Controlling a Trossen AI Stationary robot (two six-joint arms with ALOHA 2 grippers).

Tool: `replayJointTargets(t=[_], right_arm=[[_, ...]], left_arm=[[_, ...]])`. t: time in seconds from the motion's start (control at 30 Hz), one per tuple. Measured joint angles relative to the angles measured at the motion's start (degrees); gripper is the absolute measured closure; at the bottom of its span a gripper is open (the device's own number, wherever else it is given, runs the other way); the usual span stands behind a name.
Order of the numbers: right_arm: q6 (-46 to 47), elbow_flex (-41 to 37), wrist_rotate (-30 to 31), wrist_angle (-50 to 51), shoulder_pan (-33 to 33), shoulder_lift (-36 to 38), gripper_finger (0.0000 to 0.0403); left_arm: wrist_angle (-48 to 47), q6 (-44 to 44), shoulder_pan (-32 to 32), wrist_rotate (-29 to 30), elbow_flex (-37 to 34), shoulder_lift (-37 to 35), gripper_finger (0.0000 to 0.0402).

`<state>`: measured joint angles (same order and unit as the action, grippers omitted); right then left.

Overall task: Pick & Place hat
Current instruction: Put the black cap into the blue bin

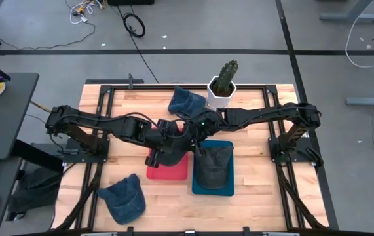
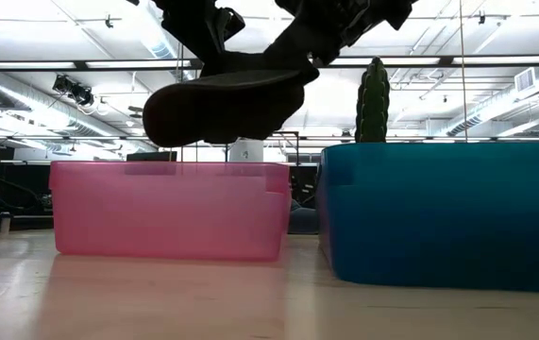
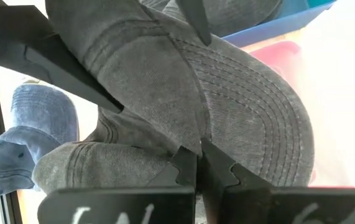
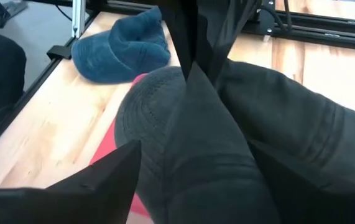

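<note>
A dark grey hat (image 1: 172,152) hangs in the air over the red bin (image 1: 167,169); in the low view the hat (image 2: 222,99) is clear above the pink-red bin's rim (image 2: 170,168). My left gripper (image 3: 199,165) and my right gripper (image 4: 193,146) meet at the hat from opposite sides, only the left shut on it. A second dark hat (image 1: 213,165) lies inside the teal bin (image 1: 229,190). One blue hat (image 1: 122,198) lies on the table near its near edge, another (image 1: 187,101) by the cactus pot. My left gripper pinches a raised fold of the hat's cloth (image 3: 196,134) between its two fingers, beside the stitched brim (image 3: 258,112). It comes from the table's left. The hat is lifted clear. My right gripper has a thick bunch of the hat's crown (image 4: 189,162) between its fingers (image 4: 102,180), which stand well apart on either side of it. It comes from the table's right, slanting down. The hat is clear of the bin, its brim end lower.
A cactus in a white pot (image 1: 223,88) stands near the table's far edge. The teal bin (image 2: 448,212) sits right beside the red bin. Black frame rails (image 1: 108,98) run around the table. Bare wood (image 1: 259,196) lies to the right of the teal bin.
</note>
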<state>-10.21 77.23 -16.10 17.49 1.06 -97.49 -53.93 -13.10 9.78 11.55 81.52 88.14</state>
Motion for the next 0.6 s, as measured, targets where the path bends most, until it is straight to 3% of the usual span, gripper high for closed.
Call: replayJointTargets(t=[0.17, 0.43, 0.6], right_arm=[[2.36, 0.00, -1.12, -1.12, 0.00, 0.00, 0.0181], [4.04, 0.00, -2.42, -1.48, -0.02, 0.00, 0.0381], [3.63, 0.00, -4.08, -1.63, -0.02, 0.00, 0.0378]], left_arm=[[0.07, 0.61, 0.00, 0.65, 0.00, 0.00, 0.0399], [0.00, 0.88, -0.01, 0.66, 0.00, 0.00, 0.0398], [0.17, 3.34, -0.01, 0.63, 0.00, -0.02, 0.0368]])
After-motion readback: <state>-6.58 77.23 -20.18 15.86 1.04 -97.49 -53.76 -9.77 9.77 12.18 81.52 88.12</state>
